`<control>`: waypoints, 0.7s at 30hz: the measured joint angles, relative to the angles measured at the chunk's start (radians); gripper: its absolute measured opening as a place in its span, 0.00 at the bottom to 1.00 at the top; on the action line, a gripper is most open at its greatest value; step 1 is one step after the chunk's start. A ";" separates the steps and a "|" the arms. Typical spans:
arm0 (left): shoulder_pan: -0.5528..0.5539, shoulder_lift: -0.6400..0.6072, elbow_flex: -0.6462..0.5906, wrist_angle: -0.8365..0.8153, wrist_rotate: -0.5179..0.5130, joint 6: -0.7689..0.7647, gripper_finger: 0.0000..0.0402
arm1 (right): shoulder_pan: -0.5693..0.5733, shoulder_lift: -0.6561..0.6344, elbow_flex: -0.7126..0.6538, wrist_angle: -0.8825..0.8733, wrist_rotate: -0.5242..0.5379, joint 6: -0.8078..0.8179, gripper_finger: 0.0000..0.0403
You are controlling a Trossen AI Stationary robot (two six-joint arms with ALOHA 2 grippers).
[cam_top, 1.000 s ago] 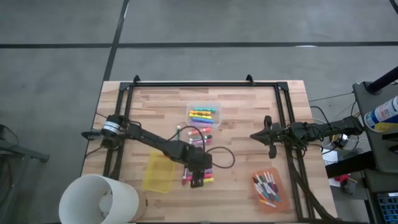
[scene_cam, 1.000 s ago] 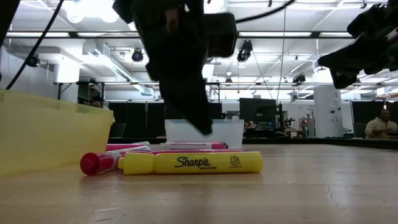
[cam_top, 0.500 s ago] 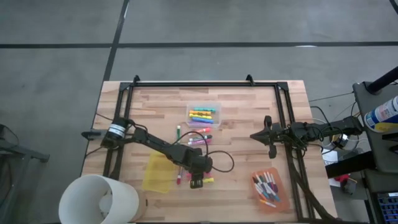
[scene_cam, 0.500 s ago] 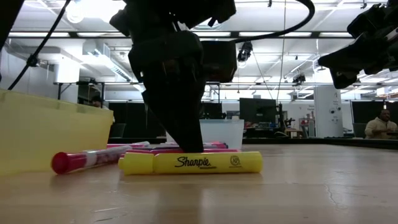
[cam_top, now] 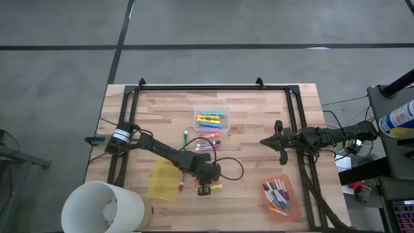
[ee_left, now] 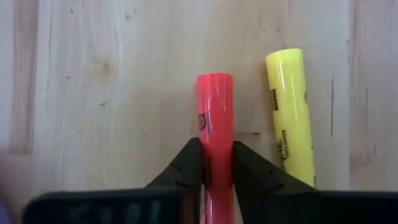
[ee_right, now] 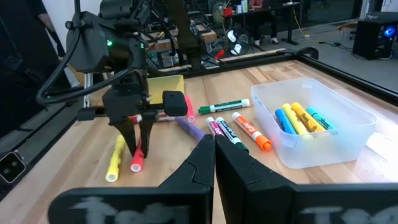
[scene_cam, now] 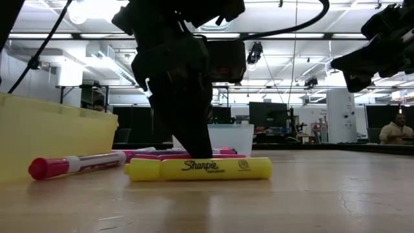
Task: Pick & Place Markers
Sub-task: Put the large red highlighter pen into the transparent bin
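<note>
My left gripper (cam_top: pixel 204 188) stands low over the table's near middle, shut on a neon pink marker (ee_left: pixel 214 118). A yellow marker (ee_left: pixel 291 118) lies on the wood right beside it and also shows in the low view (scene_cam: pixel 197 169). A white marker with a pink cap (scene_cam: pixel 71 164) lies near the yellow bin (cam_top: pixel 164 180). More loose markers (cam_top: pixel 206 142) lie farther back. My right gripper (cam_top: pixel 279 144) hangs shut and empty above the table's right side. My left gripper pinches the pink marker's barrel (ee_left: pixel 214 146) between its two fingers (ee_left: pixel 186 168), part way along its length. The fingers come from above, pointing down, and lie across the marker. The marker lies flat on the table, parallel to the yellow one.
A clear bin (cam_top: pixel 212 118) with markers stands at the back middle. An orange bin (cam_top: pixel 280 197) with markers stands near right. A white bucket (cam_top: pixel 103 207) sits at the near left corner. A black cable (cam_top: pixel 233 165) loops by the left arm.
My left gripper has gone down to the table, onto the pink marker beside the yellow one. The white marker with the pink cap has slid along the table toward the yellow bin.
</note>
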 joint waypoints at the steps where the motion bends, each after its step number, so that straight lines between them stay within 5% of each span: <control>1: 0.000 0.000 0.001 -0.002 0.000 0.008 0.12 | 0.000 0.000 0.000 0.000 0.000 0.000 0.02; 21: 0.018 -0.003 0.224 -0.276 -0.235 0.179 0.12 | 0.000 0.000 0.000 0.000 0.000 0.000 0.02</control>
